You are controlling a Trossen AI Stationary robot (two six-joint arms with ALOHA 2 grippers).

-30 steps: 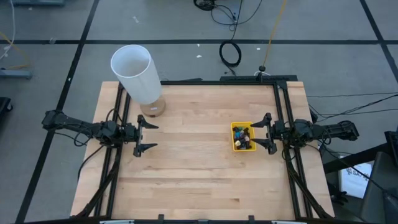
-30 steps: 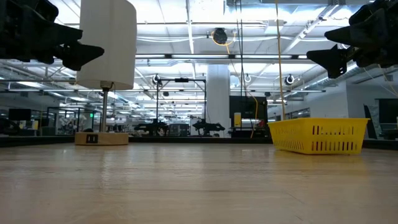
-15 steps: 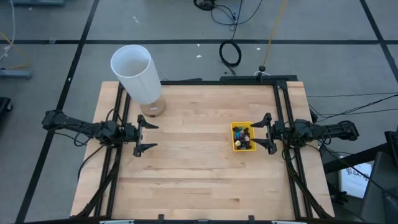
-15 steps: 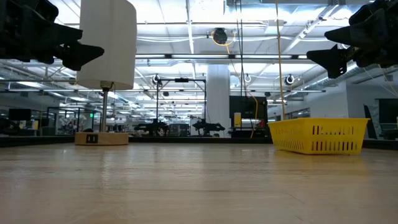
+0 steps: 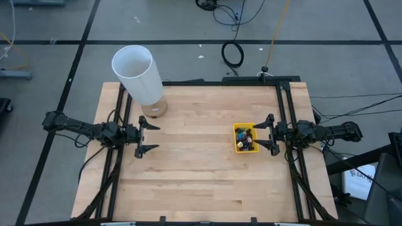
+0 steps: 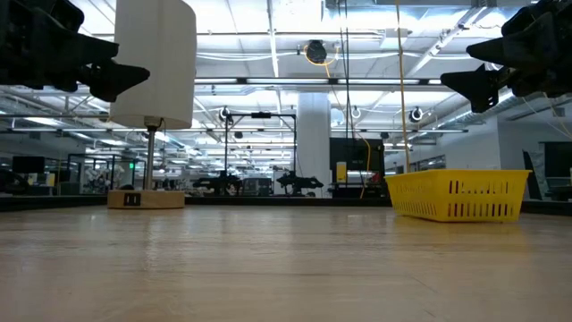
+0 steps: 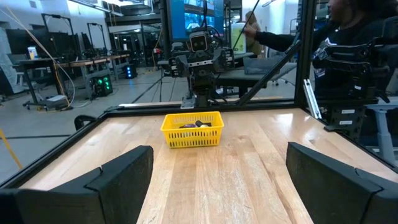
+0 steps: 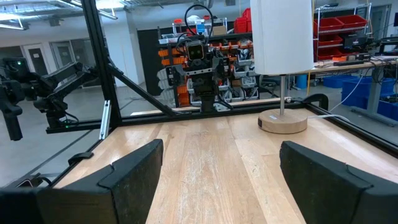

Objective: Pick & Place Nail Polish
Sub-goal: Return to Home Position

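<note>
The right gripper (image 5: 271, 134) hangs spread and empty just beside the yellow bin (image 5: 235, 138), where the nail polish (image 5: 246, 139) bottles lie heaped, so nothing seems left to carry. The left gripper (image 5: 146, 134), likewise spread and empty, faces it from well across the worktop (image 5: 201, 176), apparently parked.
</note>
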